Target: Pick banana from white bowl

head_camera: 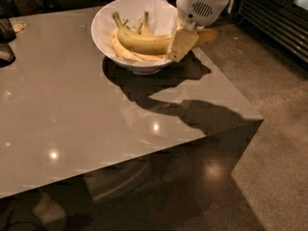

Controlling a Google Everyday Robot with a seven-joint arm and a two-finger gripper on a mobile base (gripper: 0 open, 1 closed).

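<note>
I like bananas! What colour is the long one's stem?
The stem is greenish, camera view; the gripper sits at the banana's other end.

The banana (144,42) is showing deep yellow, running to a greenish stem and a brownish far tip. Beneath it, the shorter bananas (126,55) are showing a paler yellow. The white bowl (103,27) is gleaming glossy white, and its paper lining (161,11) is showing plain white too. The end effector (181,47), hanging at the bowl's right rim in front of the banana, is wearing a white housing with a dark slotted grille and a tan lower part. The desk (72,109) is looking plain grey-beige, carrying dark shadows and small bright glints. The floor (281,129) is showing speckled brown.
</note>
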